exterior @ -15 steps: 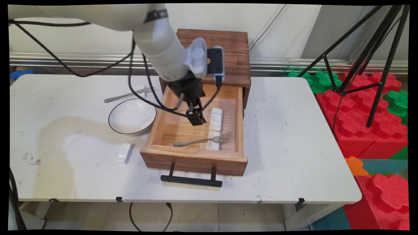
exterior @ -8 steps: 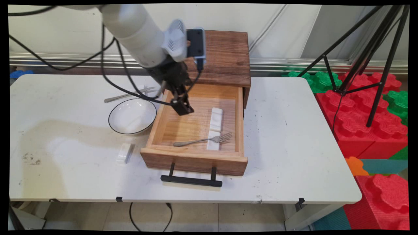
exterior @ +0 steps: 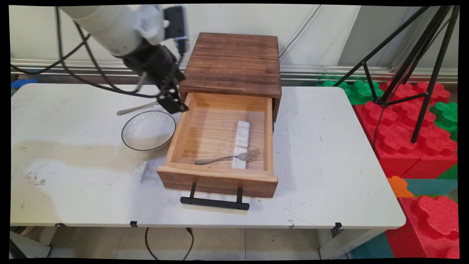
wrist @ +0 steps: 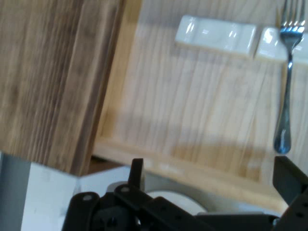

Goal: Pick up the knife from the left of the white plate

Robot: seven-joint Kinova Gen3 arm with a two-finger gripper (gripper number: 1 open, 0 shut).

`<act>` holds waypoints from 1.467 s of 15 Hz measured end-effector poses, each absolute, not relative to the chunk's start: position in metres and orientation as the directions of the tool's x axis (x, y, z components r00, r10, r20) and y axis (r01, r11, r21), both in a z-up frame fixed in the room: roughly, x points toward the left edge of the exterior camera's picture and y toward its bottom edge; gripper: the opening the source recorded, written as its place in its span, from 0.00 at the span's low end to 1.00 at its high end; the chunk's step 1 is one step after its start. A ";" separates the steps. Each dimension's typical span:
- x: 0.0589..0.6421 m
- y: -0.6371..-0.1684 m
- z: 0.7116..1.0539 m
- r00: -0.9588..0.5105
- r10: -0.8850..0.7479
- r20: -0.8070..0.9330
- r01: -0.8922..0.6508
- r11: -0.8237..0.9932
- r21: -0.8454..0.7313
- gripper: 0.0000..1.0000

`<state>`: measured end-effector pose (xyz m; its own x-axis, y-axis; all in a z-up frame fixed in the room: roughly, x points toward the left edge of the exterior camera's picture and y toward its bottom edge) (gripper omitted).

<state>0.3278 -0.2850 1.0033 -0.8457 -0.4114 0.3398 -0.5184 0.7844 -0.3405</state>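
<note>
- Gripper (exterior: 175, 105) hangs in the air over the drawer's left back corner, just beside the dark wooden box (exterior: 232, 60). Its fingers (wrist: 137, 172) stand wide apart, and nothing is between them.
- The drawer (exterior: 220, 146) is pulled out toward the near side of the table (exterior: 329, 165), with its black handle (exterior: 214, 202) in front.
- Inside the drawer lies a fork (exterior: 227, 158). Its prongs rest on a small white block (exterior: 239, 162), and its handle points left.
- A second white block (exterior: 242, 134) lies just behind the first one, end to end with it.
- A white bowl (exterior: 148, 130) with a dark rim sits on the table just left of the drawer.
- A metal spoon or knife (exterior: 137, 108) lies behind the bowl. I cannot tell which it is, as the gripper hides its end.
- Another small white block (exterior: 140, 172) lies on the table in front of the bowl, near the drawer's front left corner.
- Black cables (exterior: 91, 79) hang from the arm over the table's back left part.
</note>
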 end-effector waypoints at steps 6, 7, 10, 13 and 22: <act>0.377 -0.284 1.015 -0.816 -0.478 0.326 -0.575 0.729 -0.371 1.00; 0.384 -0.287 1.016 -0.812 -0.487 0.322 -0.582 0.720 -0.377 1.00; 0.396 -0.297 1.015 -0.803 -0.508 0.313 -0.596 0.701 -0.392 1.00; 0.410 -0.314 1.010 -0.794 -0.532 0.294 -0.608 0.683 -0.405 1.00; 0.473 -0.366 0.986 -0.766 -0.612 0.198 -0.631 0.657 -0.413 1.00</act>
